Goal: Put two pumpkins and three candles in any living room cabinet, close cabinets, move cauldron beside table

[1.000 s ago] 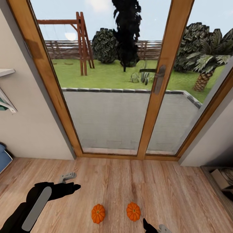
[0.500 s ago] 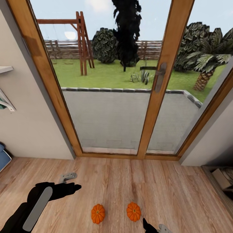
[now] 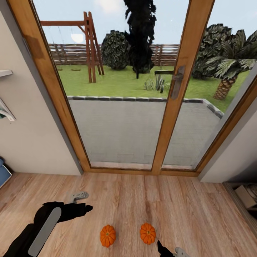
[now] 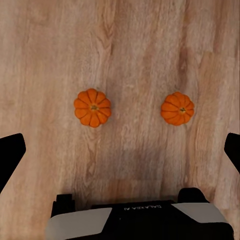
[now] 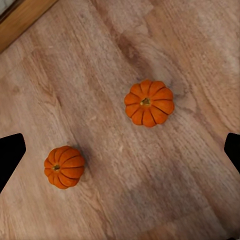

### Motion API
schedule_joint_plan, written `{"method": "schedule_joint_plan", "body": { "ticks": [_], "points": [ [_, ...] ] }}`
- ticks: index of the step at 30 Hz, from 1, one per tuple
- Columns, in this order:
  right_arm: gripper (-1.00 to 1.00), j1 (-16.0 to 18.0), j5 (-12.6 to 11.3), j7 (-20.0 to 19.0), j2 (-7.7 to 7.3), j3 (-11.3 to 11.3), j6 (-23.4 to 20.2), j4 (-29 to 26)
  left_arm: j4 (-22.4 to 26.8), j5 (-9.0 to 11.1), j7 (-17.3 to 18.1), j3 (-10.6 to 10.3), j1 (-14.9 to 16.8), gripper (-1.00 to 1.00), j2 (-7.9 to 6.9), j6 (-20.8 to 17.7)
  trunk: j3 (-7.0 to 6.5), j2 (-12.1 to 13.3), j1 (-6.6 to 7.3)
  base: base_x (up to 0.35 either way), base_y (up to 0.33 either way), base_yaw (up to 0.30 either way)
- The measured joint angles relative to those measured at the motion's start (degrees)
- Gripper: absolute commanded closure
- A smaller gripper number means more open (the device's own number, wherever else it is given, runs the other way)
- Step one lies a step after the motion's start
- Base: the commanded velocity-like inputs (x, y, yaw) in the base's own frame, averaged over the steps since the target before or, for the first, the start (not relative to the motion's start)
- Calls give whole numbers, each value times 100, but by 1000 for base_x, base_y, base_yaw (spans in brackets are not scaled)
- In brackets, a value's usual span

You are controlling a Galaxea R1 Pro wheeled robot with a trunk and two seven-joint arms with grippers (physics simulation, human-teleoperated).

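Note:
Two small orange pumpkins lie side by side on the wood floor near the head view's bottom edge, the left pumpkin [image 3: 107,235] and the right pumpkin [image 3: 147,233]. My left gripper [image 3: 84,202] hovers open above the floor, left of and slightly beyond them. Its wrist view looks straight down on both pumpkins [image 4: 92,107] [image 4: 177,108], with its fingertips [image 4: 10,155] spread wide at the frame's sides. My right gripper [image 3: 170,250] pokes in at the bottom edge, just right of the right pumpkin. It is open too, and its camera sees both pumpkins [image 5: 149,102] [image 5: 64,166] below it.
A wood-framed glass patio door [image 3: 175,107] fills the wall ahead, with a handle [image 3: 176,85]. A beige wall [image 3: 28,142] and a shelf bracket [image 3: 5,110] stand at left. A blue object [image 3: 3,175] sits at the left edge. A low open unit [image 3: 244,196] is at right.
My left gripper has drifted slightly to the right, toward the pumpkins. The view has shifted a little. The pumpkins and right gripper hold still.

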State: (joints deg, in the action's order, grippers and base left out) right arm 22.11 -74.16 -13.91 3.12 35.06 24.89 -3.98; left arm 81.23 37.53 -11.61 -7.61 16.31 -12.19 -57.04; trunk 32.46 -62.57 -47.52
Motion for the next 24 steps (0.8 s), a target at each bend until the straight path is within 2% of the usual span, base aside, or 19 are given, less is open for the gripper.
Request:
{"method": "schedule_joint_plan", "body": {
  "ticks": [10,19,24],
  "points": [
    [-100,0,-25,32,-41,-11,0,50,-5,9,7,-95,0,-100,26,3,180,-401,-220,0,0,0],
    [-100,2,-14,1,-67,0,-11,65,-7,12,23,-281,-1,-100,29,8,341,-762,-417,0,0,0],
    [-100,1,-78,-312,-141,-33,-162,9,-1,304,20,-413,-2,-100,28,2,431,-963,-527,0,0,0]
  ]
}}
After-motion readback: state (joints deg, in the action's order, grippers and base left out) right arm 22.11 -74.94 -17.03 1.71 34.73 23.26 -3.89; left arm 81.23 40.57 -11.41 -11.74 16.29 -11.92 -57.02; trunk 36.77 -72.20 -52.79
